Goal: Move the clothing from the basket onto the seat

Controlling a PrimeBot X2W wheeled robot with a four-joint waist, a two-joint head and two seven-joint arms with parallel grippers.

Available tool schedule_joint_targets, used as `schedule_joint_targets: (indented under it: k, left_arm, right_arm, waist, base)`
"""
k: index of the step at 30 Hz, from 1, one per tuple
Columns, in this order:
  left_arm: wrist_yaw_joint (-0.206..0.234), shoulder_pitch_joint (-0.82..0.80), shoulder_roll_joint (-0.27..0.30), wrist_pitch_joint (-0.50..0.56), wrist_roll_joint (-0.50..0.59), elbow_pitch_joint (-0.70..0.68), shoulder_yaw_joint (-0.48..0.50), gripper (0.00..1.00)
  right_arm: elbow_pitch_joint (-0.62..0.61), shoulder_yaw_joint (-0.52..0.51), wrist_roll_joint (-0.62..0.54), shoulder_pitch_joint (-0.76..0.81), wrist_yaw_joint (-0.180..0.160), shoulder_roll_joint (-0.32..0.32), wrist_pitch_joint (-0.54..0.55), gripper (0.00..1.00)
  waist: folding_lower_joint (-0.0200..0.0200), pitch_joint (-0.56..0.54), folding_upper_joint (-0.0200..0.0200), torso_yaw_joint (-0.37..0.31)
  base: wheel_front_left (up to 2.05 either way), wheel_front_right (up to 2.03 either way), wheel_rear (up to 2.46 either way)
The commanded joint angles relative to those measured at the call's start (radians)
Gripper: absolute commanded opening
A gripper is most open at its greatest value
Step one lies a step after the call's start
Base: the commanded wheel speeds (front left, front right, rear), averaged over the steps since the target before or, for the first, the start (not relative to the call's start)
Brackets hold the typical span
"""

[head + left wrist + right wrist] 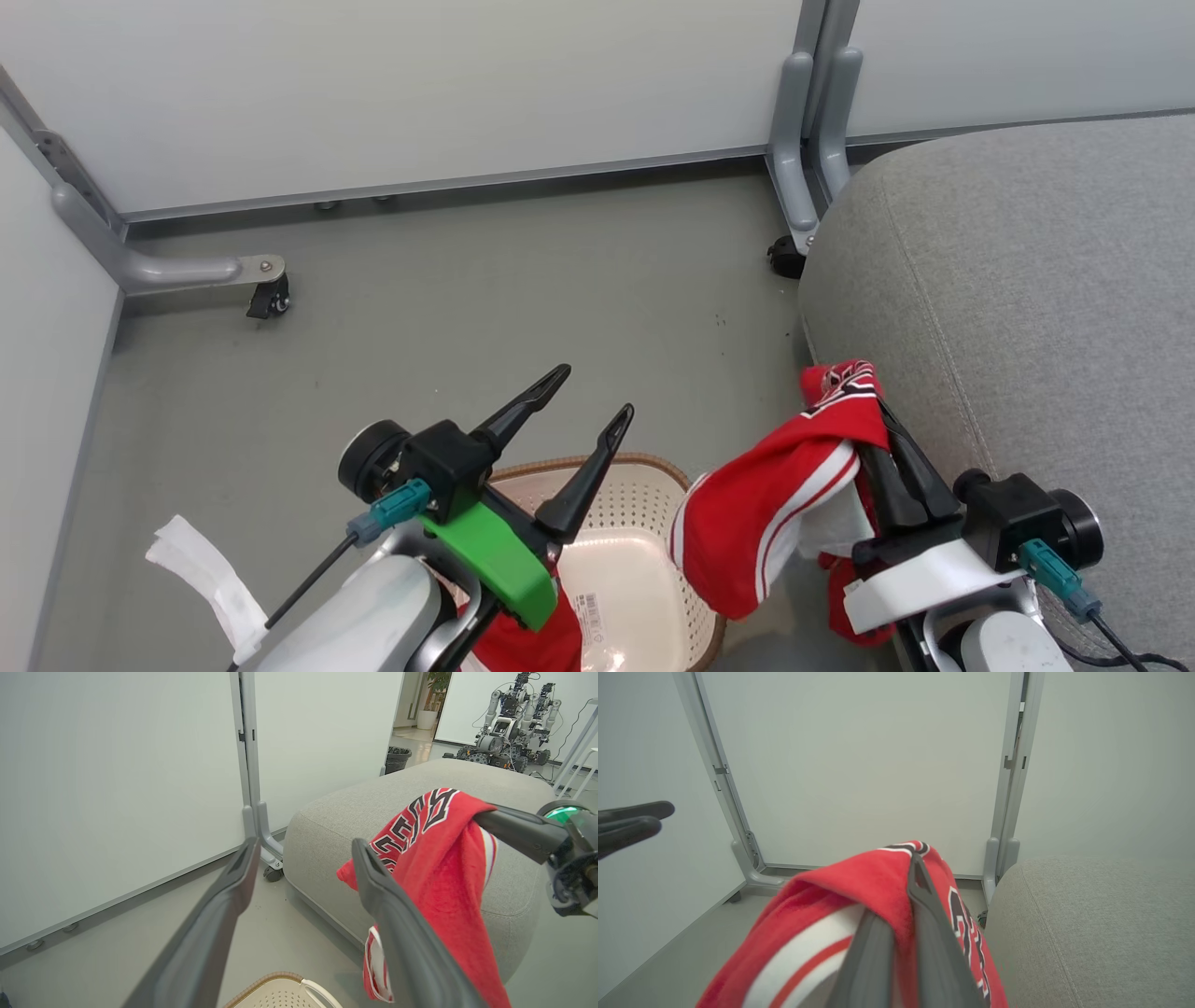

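A red garment (775, 504) with white stripes and dark lettering hangs from my right gripper (870, 411), which is shut on it beside the left edge of the grey seat (1027, 308). In the right wrist view the garment (859, 891) drapes over both closed fingers, with the seat (1101, 924) to the right. My left gripper (596, 389) stands open and empty above the cream basket (653, 467). More red clothing (523, 644) lies in the basket, partly hidden under my left arm. The left wrist view shows the lettered garment (439, 858) in front of the seat (373, 798), and the basket's rim (275, 980) below.
White partition panels on grey caster legs (266, 280) (794, 233) close off the back and left. A white strip of cloth or paper (210, 579) is attached to my left arm at lower left. Beyond the seat stand a bin (397, 758) and other robots (509, 723).
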Motion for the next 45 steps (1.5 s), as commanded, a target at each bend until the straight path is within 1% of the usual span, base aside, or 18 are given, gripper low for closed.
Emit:
schedule_joint_targets:
  k: [1,13,19,25,31,36,40,45]
  left_arm:
    - [0.004,0.016,0.006,-0.005,-0.001,0.0,-0.001,1.0]
    - [0.008,0.021,0.003,-0.007,-0.006,0.006,-0.011,1.0]
    - [0.009,0.02,0.005,-0.009,-0.008,0.004,-0.012,1.0]
    - [0.016,0.007,0.017,-0.009,0.001,-0.011,-0.011,1.0]
    - [0.018,-0.03,0.04,0.001,0.017,-0.035,-0.007,1.0]
    - [0.01,-0.067,0.057,0.021,0.034,-0.057,-0.015,1.0]
    - [0.001,-0.095,0.07,0.04,0.045,-0.074,-0.026,1.0]
    - [-0.006,-0.133,0.079,0.063,0.065,-0.098,-0.039,1.0]
  right_arm:
    - [-0.004,-0.003,-0.001,0.013,0.0,0.0,-0.003,0.0]
    - [-0.006,0.003,0.002,0.016,0.0,0.001,-0.003,0.0]
    - [-0.02,0.001,-0.004,0.021,0.0,-0.001,-0.003,0.0]
    - [-0.046,-0.021,-0.011,0.008,0.0,-0.002,-0.003,0.0]
    - [-0.089,-0.054,-0.014,-0.009,0.0,0.0,-0.003,0.0]
    - [-0.135,-0.096,0.016,-0.013,0.0,0.001,-0.003,0.0]
    - [-0.164,-0.123,0.03,-0.026,0.0,0.001,-0.003,0.0]
    - [-0.184,-0.168,0.064,-0.064,0.0,0.002,-0.003,0.0]
  waist:
    - [0.0,-0.002,0.0,0.001]
    - [0.0,-0.012,0.0,-0.001]
    - [0.0,-0.01,0.0,-0.035]
    - [0.0,0.022,0.0,-0.128]
    - [0.0,0.089,0.0,-0.259]
    - [0.0,0.156,0.0,-0.361]
    - [0.0,0.211,0.0,-0.415]
    - [0.0,0.287,0.0,-0.444]
  base:
    - [0.0,0.0,0.0]
    - [0.0,0.0,0.0]
    - [0.0,0.0,0.0]
    - [0.0,0.0,0.0]
    - [0.0,0.0,0.0]
    - [0.0,0.0,0.0]
    - [0.0,0.0,0.0]
    - [0.0,0.0,0.0]
